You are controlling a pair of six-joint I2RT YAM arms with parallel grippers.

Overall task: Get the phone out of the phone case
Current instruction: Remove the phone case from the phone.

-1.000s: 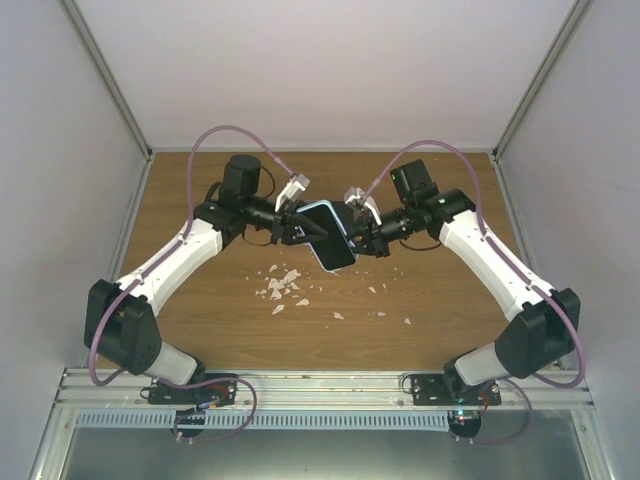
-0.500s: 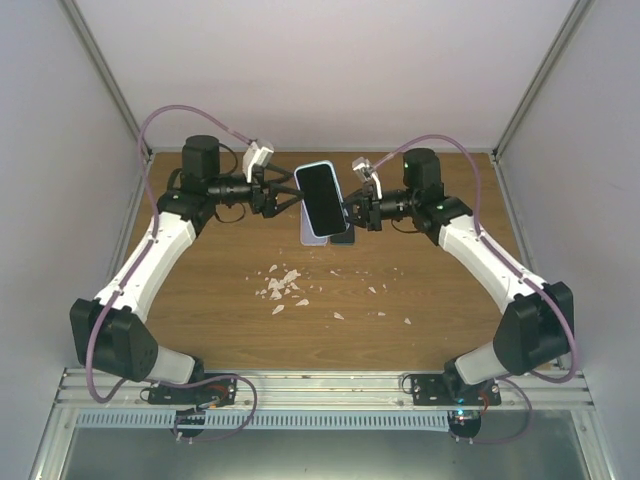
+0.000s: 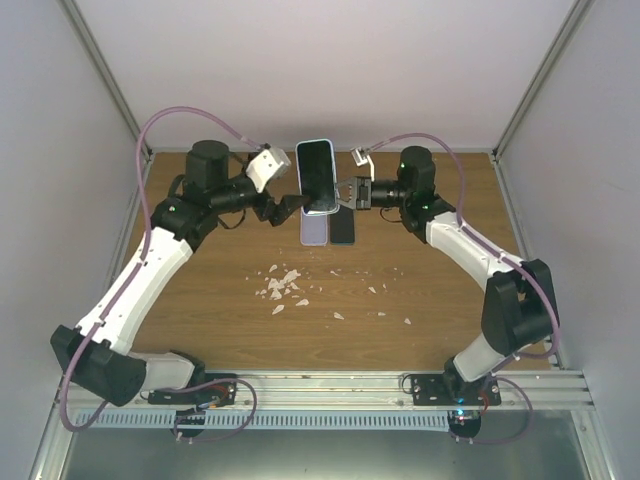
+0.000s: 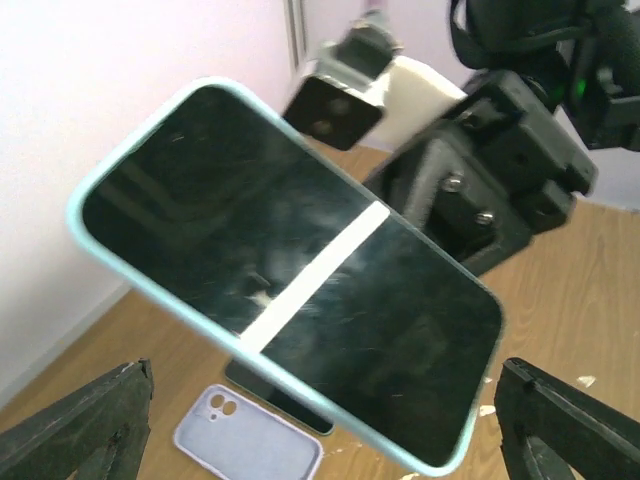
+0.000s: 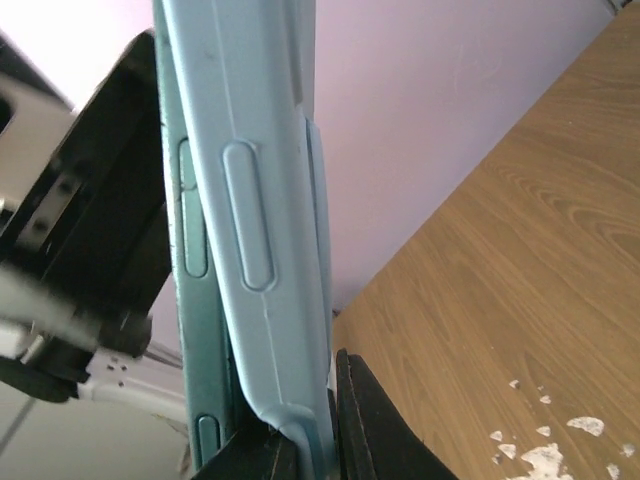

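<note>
Holding phone (image 4: 290,280) aloft above tabletop (image 3: 200,300): right gripper (image 3: 343,196) clenched on the teal case (image 5: 250,200) edge; left gripper (image 3: 288,206) released, jaws wide, touching nothing. Phone sits partly out of case; extraction, I judge, already begun.

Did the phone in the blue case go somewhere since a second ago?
Yes. The phone moved toward the back wall, farther from the white crumbs, held by the right gripper.
</note>
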